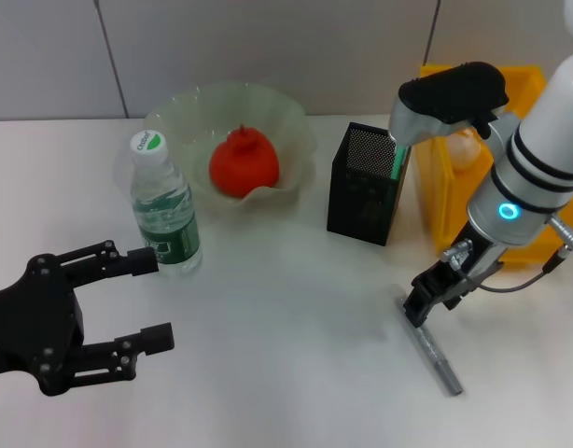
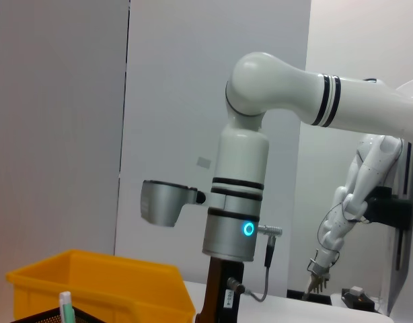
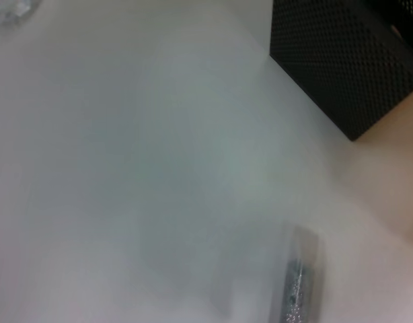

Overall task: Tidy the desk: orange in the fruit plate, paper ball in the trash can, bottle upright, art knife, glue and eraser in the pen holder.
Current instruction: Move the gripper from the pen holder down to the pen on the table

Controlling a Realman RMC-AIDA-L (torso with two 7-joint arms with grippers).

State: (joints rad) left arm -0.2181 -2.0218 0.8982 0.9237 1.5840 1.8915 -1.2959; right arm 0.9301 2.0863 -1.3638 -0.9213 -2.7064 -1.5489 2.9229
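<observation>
So closest to the camera, the left gripper (image 1: pixel 128 301) hovers well above the left edge of the white desk (image 1: pixel 286 317), jaws spread wide with nothing between them. Over on the right, the right gripper (image 1: pixel 425 301) is down at the tabletop right at the upper end of the glue (image 1: pixel 436 352), which is lying flat on the desk pointing away toward the near-right; honestly can't tell whether its fingers are open or closed on it, and the right wrist view only gives a fuzzy look at the stick. Moving back, the bottle (image 1: pixel 165 217) is standing upright on the left, cap on top, just in front of the fruit plate (image 1: pixel 184 117). The orange (image 1: pixel 244 164) is sitting inside that plate. Beside it to the right is the pen holder (image 1: pixel 366 191), with the art knife (image 1: pixel 398 157) standing in its right corner. The yellow trash can (image 1: pixel 434 196) is just right of the holder, mostly hidden behind the right arm.
</observation>
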